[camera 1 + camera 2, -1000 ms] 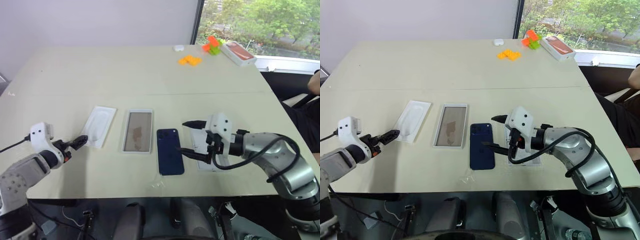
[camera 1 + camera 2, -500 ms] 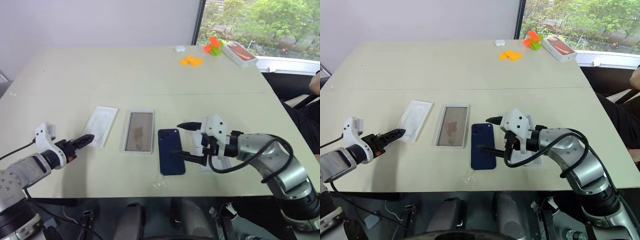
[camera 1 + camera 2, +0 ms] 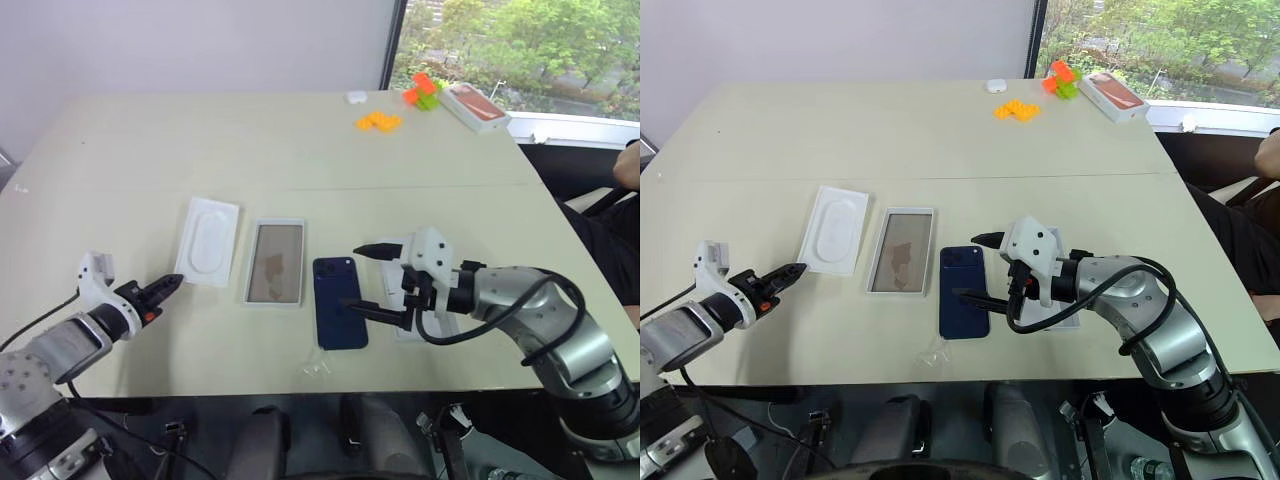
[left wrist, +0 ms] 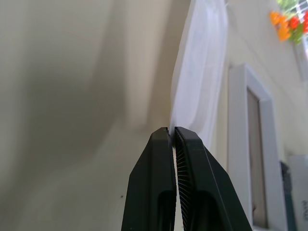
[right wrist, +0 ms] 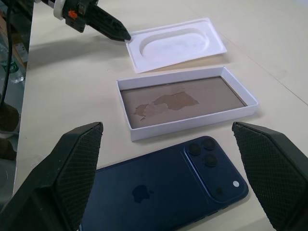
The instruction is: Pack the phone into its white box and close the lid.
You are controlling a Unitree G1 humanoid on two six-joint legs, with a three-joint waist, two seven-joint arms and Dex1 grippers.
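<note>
From the head, the phone (image 3: 340, 301) lies face down on the table (image 3: 300, 150), just right of the white box (image 3: 275, 262), with the insert (image 3: 211, 241) further left. The right gripper (image 3: 366, 278) hovers over the phone, fingers wide apart. At the left wrist, the left gripper (image 4: 173, 134) is pinched shut on the insert's corner.

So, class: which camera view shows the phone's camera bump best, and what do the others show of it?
The right wrist view: the phone lies close between the open right fingers, bump lenses distinct. Both eye views show the whole phone, its bump small. The left wrist view catches a dark sliver at most.
</note>
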